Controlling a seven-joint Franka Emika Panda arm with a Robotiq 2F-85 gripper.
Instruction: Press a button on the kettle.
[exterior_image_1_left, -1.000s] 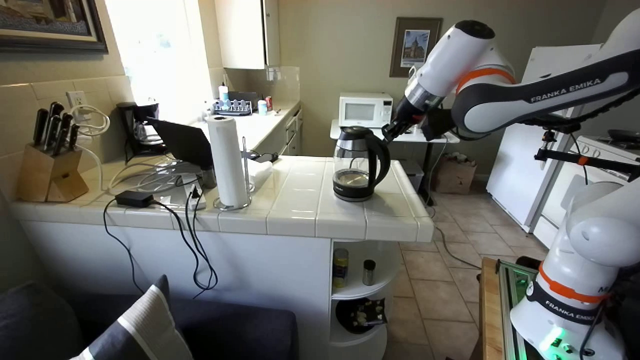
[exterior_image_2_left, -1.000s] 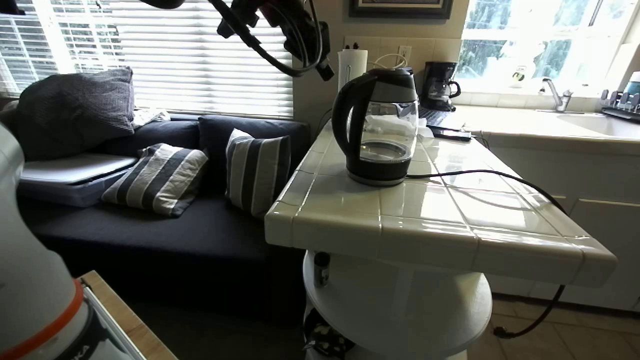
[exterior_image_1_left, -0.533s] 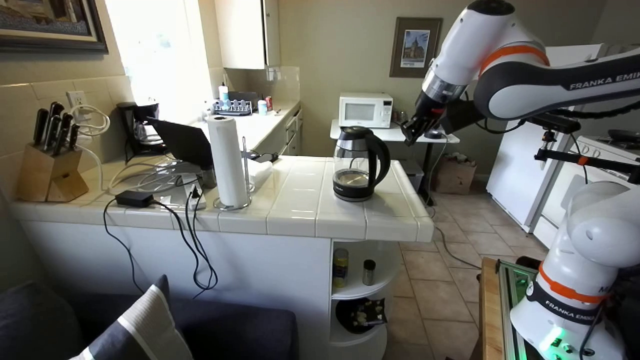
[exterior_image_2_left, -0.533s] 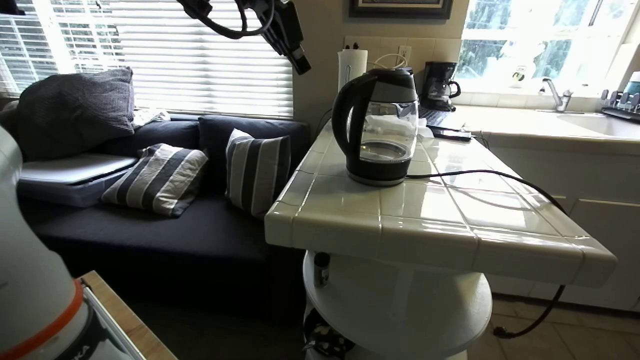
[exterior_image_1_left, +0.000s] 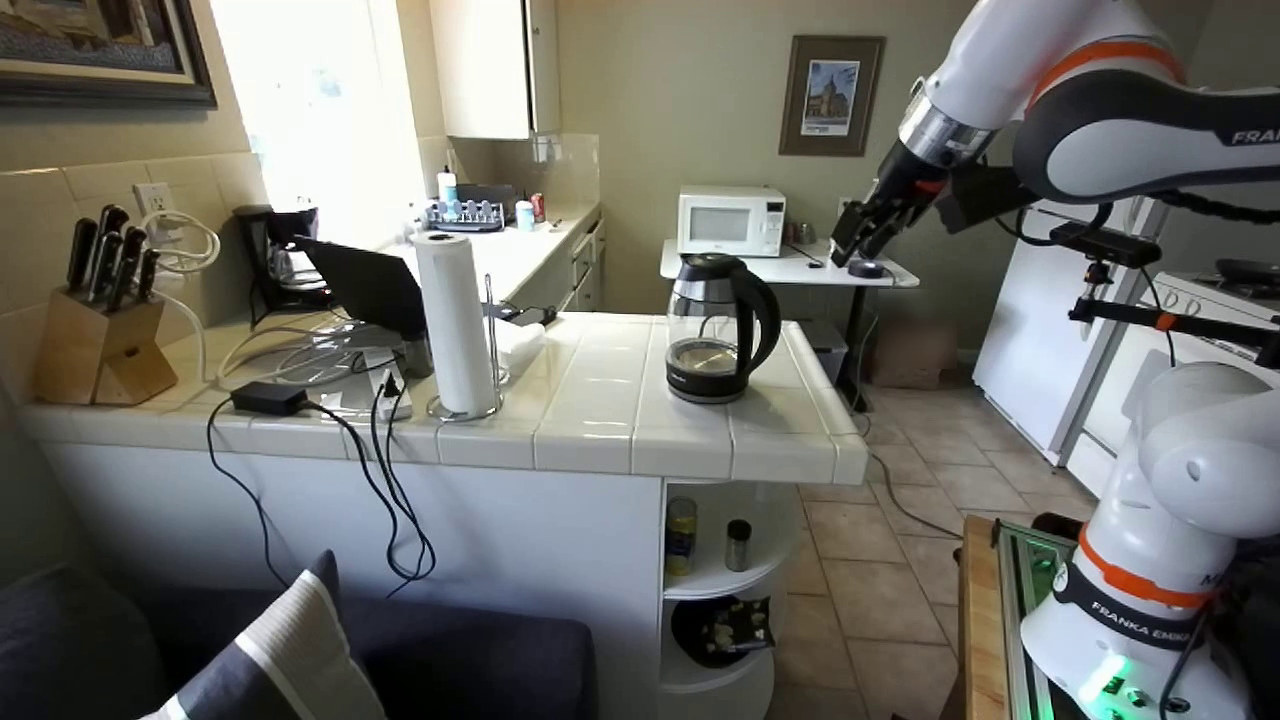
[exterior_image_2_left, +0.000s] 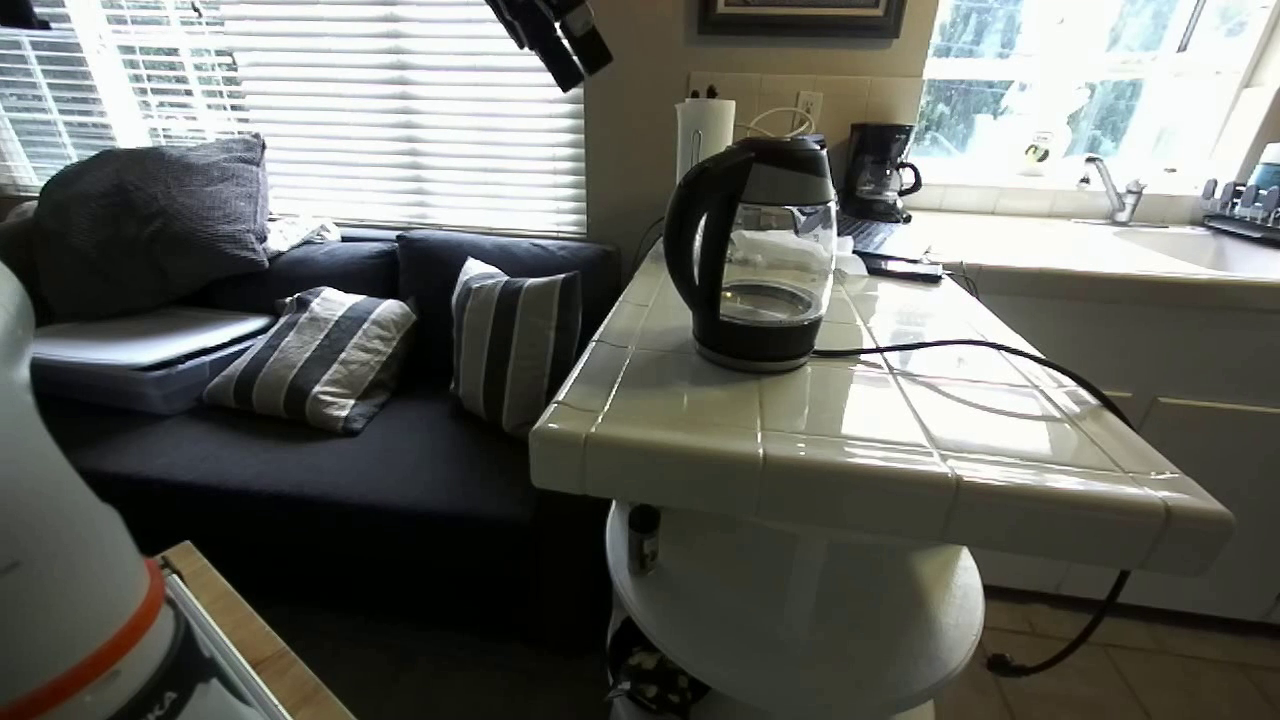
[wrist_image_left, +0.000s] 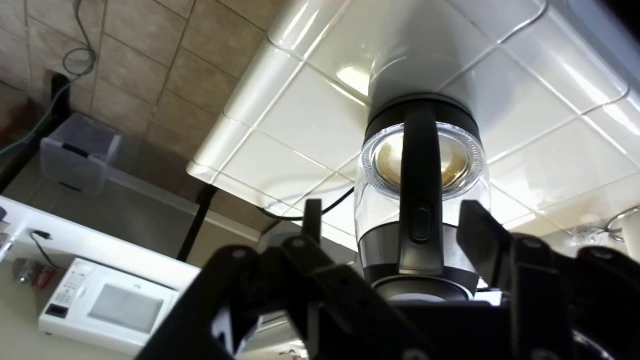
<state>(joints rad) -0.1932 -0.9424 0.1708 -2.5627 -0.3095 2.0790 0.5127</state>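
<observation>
Black claw (wrist_image_left: 394, 222), lower half of the wrist view, stands spread with nothing held; beyond it, right of centre, the kettle (wrist_image_left: 422, 195) sits upright on the tiled counter (wrist_image_left: 310, 115). Glass wall (wrist_image_left: 377, 210) judged slippery, fragile; any hold belongs on the likely stiff handle (wrist_image_left: 420, 170), whose oval button (wrist_image_left: 421, 221) is the presumed target.

PLACE: home kitchen | SIGNS: microwave (exterior_image_1_left: 725, 222), stove (exterior_image_1_left: 1108, 430), knife block (exterior_image_1_left: 100, 350), faucet (exterior_image_2_left: 1124, 205) | dark sofa (exterior_image_2_left: 300, 465)

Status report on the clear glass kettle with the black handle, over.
Black two-fingered gripper open, holding nothing. Kettle upright on white tiled counter, untouched, handle towards gripper. No obstruction seen between them.
</observation>
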